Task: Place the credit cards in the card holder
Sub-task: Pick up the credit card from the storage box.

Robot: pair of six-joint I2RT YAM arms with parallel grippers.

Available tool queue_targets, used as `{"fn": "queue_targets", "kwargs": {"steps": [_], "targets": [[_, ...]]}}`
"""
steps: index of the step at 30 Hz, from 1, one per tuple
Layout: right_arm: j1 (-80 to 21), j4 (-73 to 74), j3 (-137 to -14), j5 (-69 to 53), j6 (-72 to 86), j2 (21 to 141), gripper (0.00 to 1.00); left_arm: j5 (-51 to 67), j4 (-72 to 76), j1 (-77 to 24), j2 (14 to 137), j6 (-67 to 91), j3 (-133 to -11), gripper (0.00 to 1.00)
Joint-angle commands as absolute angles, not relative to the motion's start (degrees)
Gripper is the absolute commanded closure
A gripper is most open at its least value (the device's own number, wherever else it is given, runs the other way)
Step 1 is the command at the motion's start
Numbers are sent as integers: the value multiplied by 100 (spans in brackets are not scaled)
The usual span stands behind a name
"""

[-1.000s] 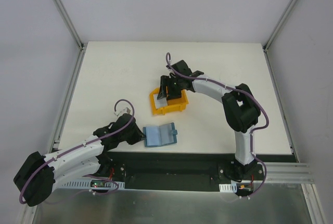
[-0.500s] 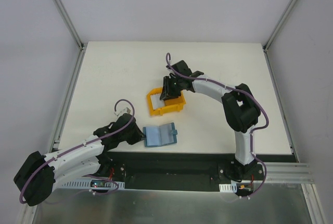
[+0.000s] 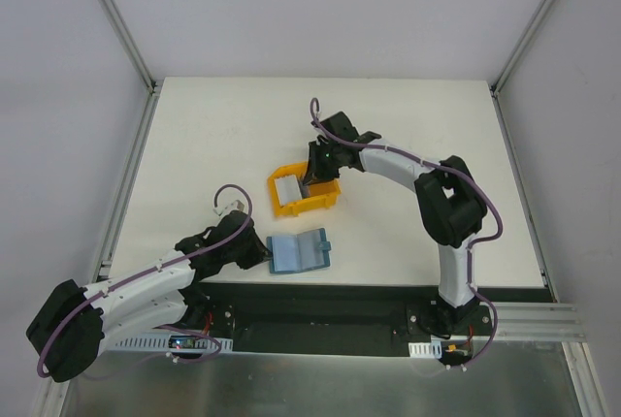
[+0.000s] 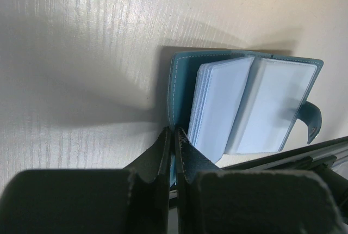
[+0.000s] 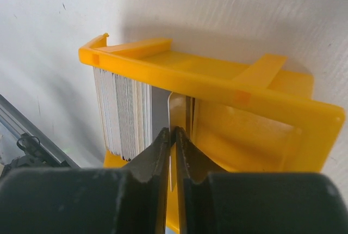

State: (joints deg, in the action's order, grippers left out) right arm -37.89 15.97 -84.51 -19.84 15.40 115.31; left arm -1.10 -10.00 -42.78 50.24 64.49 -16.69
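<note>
The card holder [image 3: 299,252] lies open near the table's front edge, teal-blue with pale pockets [image 4: 244,103] facing up. My left gripper [image 3: 264,254] [image 4: 174,133] is shut on the left edge of its cover. A stack of pale credit cards [image 3: 287,187] [image 5: 122,114] stands on edge in the yellow bin [image 3: 325,202] [image 5: 217,81]. My right gripper [image 3: 316,176] [image 5: 174,131] reaches down into the bin, shut on one thin credit card [image 5: 178,109] that stands apart from the stack.
The bin sits mid-table, just beyond the card holder. A black strip [image 3: 330,301] with the arm bases runs along the near edge. Metal frame rails [image 3: 126,194] border the white table at left and right.
The right gripper's jaws have closed on a single card inside the bin. The bin has slid a little to the left, baring the card stack. The left arm has not moved.
</note>
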Motion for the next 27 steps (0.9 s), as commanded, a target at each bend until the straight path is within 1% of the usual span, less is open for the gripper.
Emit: {"fn": "queue_targets", "kwargs": {"steps": [1, 4, 10, 14, 18, 22, 27], "targets": [[-3771, 1731, -8437, -1820, 1398, 11057, 93, -114, -1108, -4307, 5027, 6354, -1819, 100], [-3762, 1880, -8507, -1618, 1284, 11048, 100, -114, -1116, -4298, 5036, 6354, -1828, 100], [-3753, 2153, -8675, -1231, 967, 10855, 100, -123, -1116, -4307, 5115, 6328, -1819, 100], [-3709, 2241, -8640, -1151, 826, 10346, 100, -132, -1116, -4307, 5133, 6319, -1793, 100], [-3691, 2092, -8342, -1239, 817, 9696, 100, -141, -1116, -4298, 5107, 6302, -1758, 100], [-3700, 1654, -7605, -1642, 1256, 8984, 100, -149, -1116, -4307, 5071, 6275, -1758, 100], [-3945, 407, -5762, -1995, 2204, 7956, 100, -158, -1108, -4307, 5019, 6258, -1767, 100]]}}
